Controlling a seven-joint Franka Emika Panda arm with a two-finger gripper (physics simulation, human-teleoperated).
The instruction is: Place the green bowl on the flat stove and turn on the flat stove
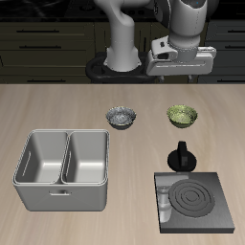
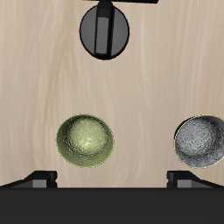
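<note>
The green bowl [image 1: 183,116] sits upright on the wooden table, farther back than the flat stove [image 1: 194,203]. The stove lies near the table's front edge, and its black knob [image 1: 182,156] points toward the bowl. My gripper [image 1: 180,65] hangs high above the table, roughly over the green bowl, open and empty. In the wrist view the green bowl [image 2: 86,139] lies below, a little to one side of the midline between my fingertips [image 2: 39,178], which stand wide apart. The stove's knob [image 2: 105,31] also shows in the wrist view.
A grey-white patterned bowl [image 1: 122,117] stands beside the green bowl, about a bowl's width away; it also shows in the wrist view [image 2: 199,141]. A grey double-basin metal tray [image 1: 19,172] stands near the front edge, apart from the stove.
</note>
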